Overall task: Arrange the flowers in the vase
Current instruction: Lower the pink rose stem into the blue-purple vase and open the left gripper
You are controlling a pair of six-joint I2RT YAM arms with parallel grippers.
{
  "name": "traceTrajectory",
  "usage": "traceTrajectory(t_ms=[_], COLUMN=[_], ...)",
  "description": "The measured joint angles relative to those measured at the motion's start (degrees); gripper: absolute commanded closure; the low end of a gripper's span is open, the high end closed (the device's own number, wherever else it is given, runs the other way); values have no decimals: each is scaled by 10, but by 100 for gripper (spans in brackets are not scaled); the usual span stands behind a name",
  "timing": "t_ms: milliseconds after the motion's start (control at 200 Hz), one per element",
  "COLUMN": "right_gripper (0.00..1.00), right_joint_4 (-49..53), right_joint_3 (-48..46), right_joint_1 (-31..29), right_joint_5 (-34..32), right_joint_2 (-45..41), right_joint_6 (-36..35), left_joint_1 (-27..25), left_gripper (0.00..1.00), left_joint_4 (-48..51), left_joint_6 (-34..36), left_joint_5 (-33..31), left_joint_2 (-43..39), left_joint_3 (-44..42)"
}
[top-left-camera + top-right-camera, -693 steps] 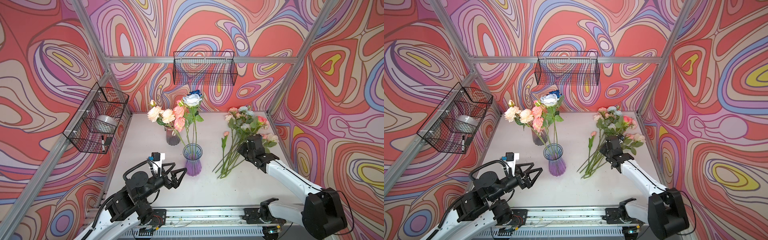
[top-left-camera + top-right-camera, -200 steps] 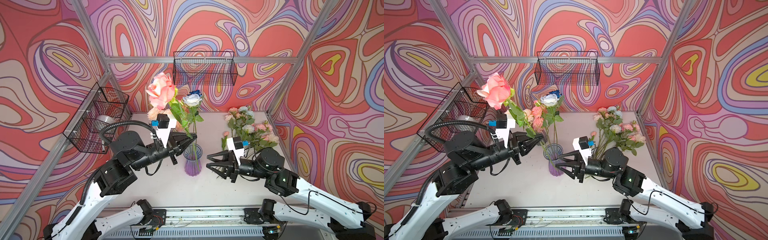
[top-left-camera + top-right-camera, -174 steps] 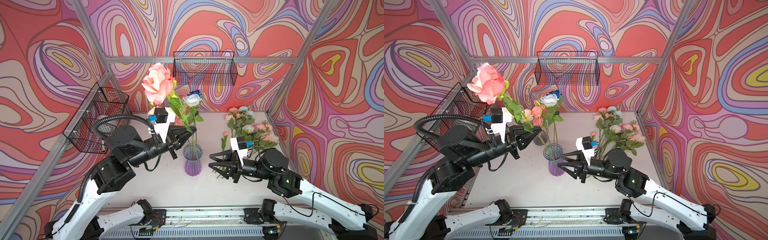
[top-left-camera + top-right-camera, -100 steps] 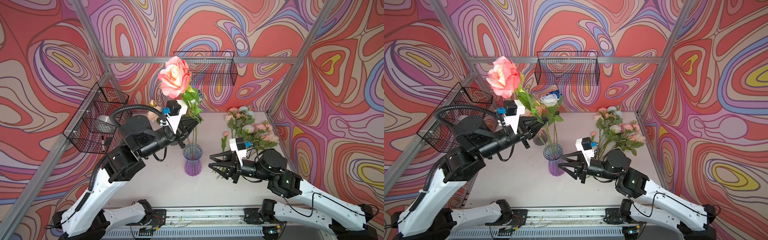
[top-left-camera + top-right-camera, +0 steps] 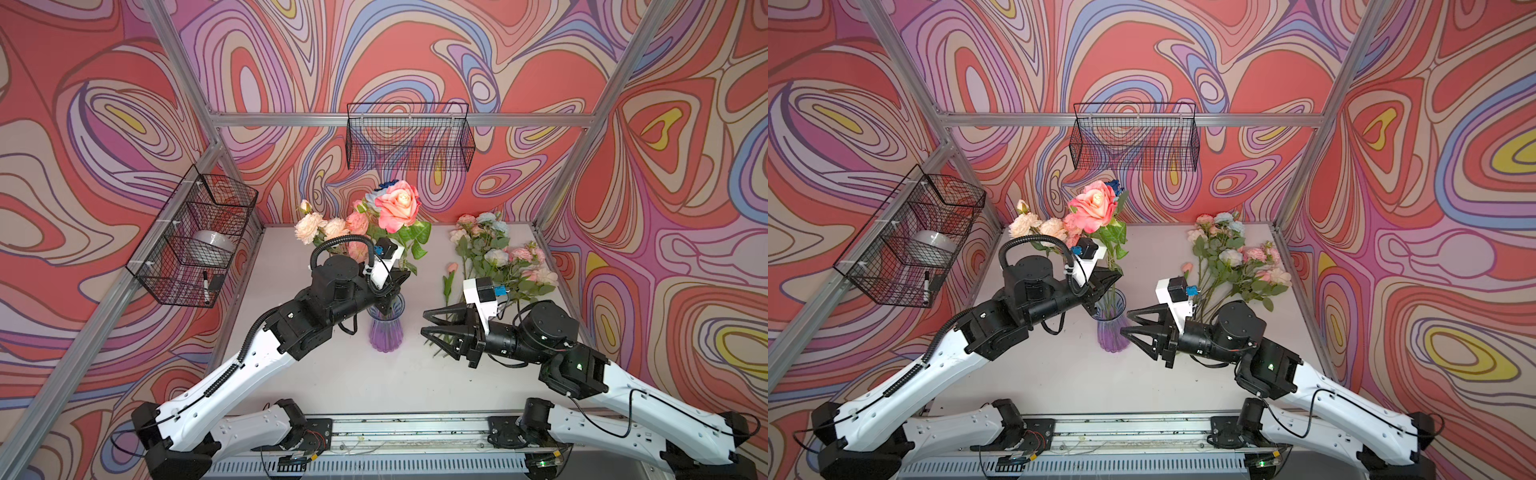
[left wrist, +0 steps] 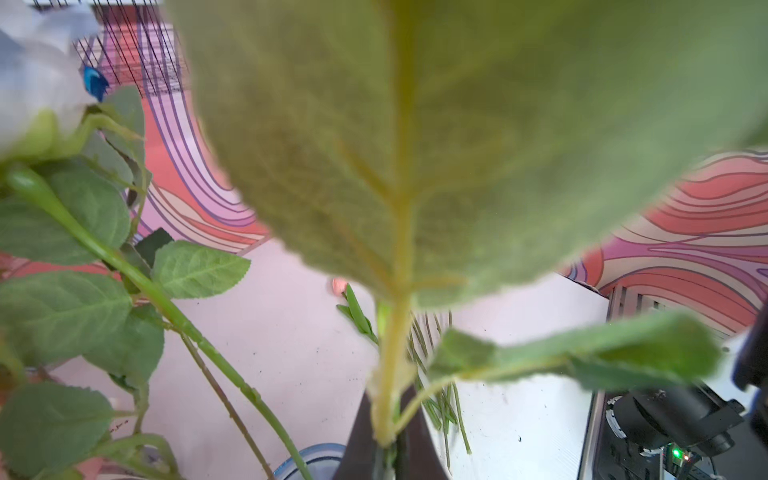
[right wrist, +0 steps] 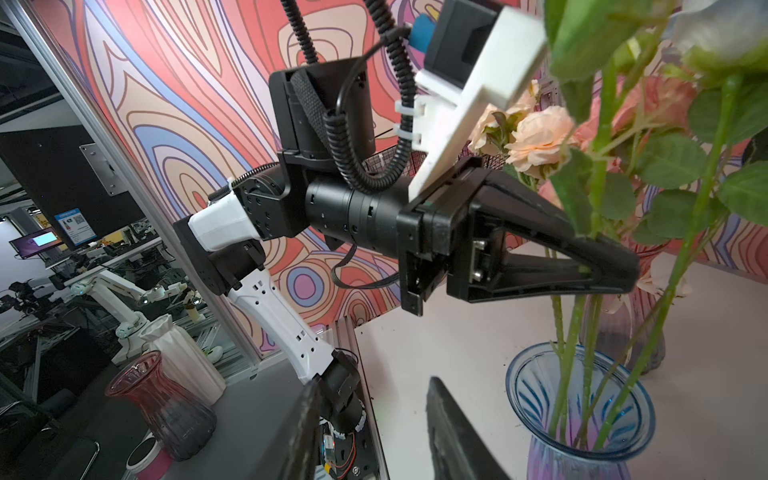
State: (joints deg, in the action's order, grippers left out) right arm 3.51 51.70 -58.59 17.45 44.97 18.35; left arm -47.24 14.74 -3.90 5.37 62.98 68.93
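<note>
High paired views down onto table; wrist views near vase.

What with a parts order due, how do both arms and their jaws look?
Both: white shells, black joints, black triangular trussed jaws, white wrist camera mounts with blue tags. The left arm carries a ribbed black hose; the right arm shows a green light.

vase: glossy ribbed see-through glass | my jaws: matt black plastic | bench: smooth matt white | leaf: fuzzy, cloth-like | basket behind vase: black wire

Jaws pinch stem; blurred leaf fills view; vase rim nearby.
</note>
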Motion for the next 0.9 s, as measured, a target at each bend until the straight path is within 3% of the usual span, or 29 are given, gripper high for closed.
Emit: traceTrajectory(t_ms=[50, 471, 721, 901], right_gripper=[57, 57, 52, 51], right_joint_4=[0, -1, 0, 0], right_joint_3=[-3, -10, -11, -11], right_joint_1=[0, 0, 0, 0], right_joint_5=[-2, -12, -21, -33], right_joint_2=[-3, -10, -11, -11], right_joint_6=[0, 2, 5, 7], left_joint_1=[0, 7, 8, 8], left_gripper=[100, 64, 31, 14], left_joint_4=[0, 32, 62, 65], left_joint_6=[-9, -66, -85, -107], left_joint_5=[-9, -82, -91, -68], left_joint_2=[5, 14, 16, -16], left_joint_3=[-1, -16, 4, 41])
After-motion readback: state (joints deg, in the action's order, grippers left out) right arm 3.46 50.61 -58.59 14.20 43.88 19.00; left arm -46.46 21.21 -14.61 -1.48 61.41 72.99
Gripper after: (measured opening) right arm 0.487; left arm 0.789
